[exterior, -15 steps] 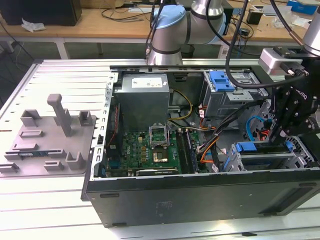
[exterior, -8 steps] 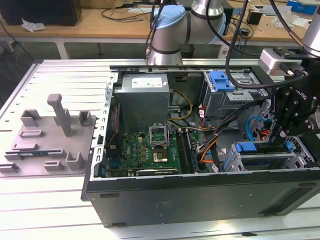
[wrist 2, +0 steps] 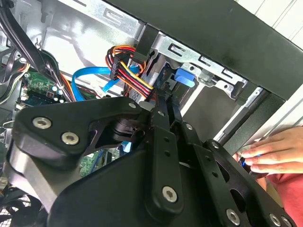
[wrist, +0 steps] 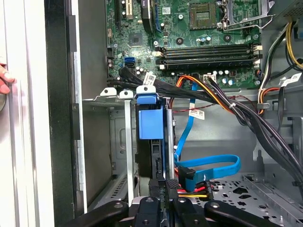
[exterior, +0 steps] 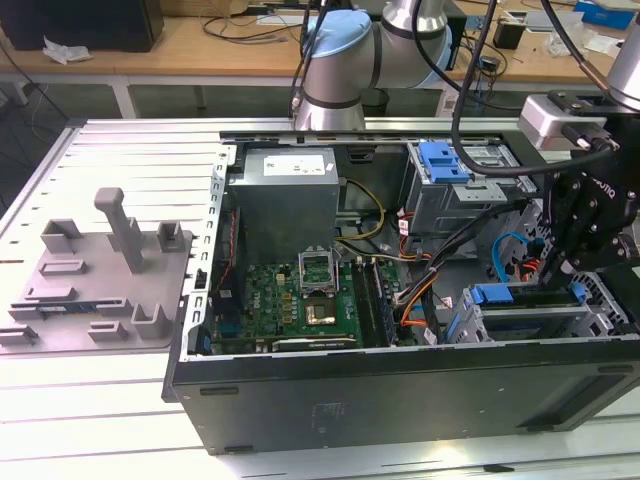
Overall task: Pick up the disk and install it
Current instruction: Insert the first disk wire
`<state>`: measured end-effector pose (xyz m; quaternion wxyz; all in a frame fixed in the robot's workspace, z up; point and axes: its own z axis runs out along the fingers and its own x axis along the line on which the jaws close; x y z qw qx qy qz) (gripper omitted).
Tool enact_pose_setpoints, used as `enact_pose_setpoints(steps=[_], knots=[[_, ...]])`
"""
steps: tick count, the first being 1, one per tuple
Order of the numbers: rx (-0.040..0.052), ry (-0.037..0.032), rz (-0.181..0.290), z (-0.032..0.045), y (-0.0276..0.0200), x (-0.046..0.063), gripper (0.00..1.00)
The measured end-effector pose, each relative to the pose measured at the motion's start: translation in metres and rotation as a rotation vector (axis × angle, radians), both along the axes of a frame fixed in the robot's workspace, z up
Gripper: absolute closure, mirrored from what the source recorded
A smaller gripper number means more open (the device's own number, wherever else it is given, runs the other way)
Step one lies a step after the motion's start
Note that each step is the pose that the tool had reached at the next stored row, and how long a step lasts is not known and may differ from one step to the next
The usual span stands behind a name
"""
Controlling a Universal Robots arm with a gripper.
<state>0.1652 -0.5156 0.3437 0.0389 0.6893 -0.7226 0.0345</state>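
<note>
The disk (wrist: 150, 124) stands edge-on in a metal drive bay of the open computer case, its blue carrier tab facing the motherboard. In the exterior view the disk (exterior: 497, 296) lies in the bay at the case's right end. My gripper (wrist: 163, 193) reaches down to the disk's cable end with its fingers close together and something thin between them. In the second wrist view the gripper (wrist 2: 166, 101) points along the bay toward the blue tab of the disk (wrist 2: 184, 78). The black gripper (exterior: 552, 268) hangs just above that bay.
Blue data cables (wrist: 208, 168) and orange-red power wires (wrist 2: 135, 78) crowd the bay. The motherboard (exterior: 300, 300) fills the case's middle. A grey moulded fixture (exterior: 100, 270) sits at the exterior view's left. A person's hand (wrist 2: 274, 151) is beside the case, over the white table.
</note>
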Motion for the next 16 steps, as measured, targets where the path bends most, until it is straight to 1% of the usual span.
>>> enact_pose_setpoints(steps=[5,16], knots=[[0.0001,0.0,0.0,-0.0002,-0.0018,0.0,0.83],[-0.0006,-0.0005,0.0,-0.0069,-0.0019,0.0,0.83]])
